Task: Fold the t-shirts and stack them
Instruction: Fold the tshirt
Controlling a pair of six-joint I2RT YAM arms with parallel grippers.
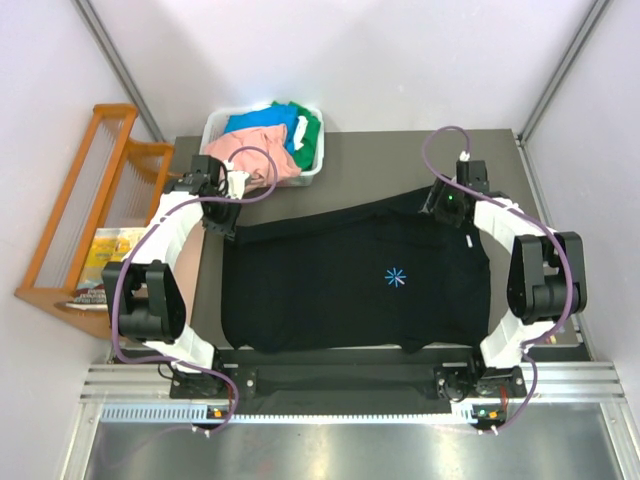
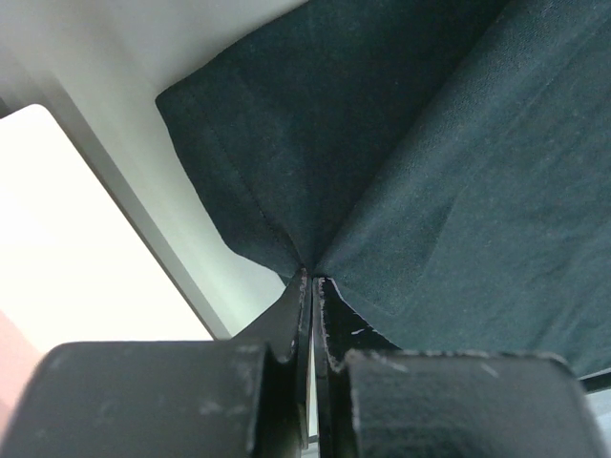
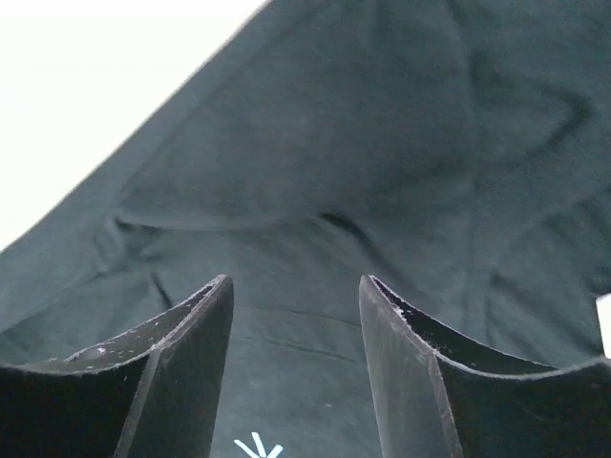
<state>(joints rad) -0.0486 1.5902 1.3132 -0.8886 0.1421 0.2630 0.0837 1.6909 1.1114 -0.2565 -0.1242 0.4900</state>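
Left gripper (image 2: pixel 312 280) clamped tight, right gripper (image 3: pixel 296 281) spread wide apart

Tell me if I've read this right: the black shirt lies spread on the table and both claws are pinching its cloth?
Not quite. Only the left claw is shut on the black shirt; the right wrist view shows the right claw open, gripping nothing. The shirt does lie spread on the table.

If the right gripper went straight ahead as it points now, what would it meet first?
Probably the black t-shirt: the cloth fills the view ahead of the open right gripper. Depth is unclear.
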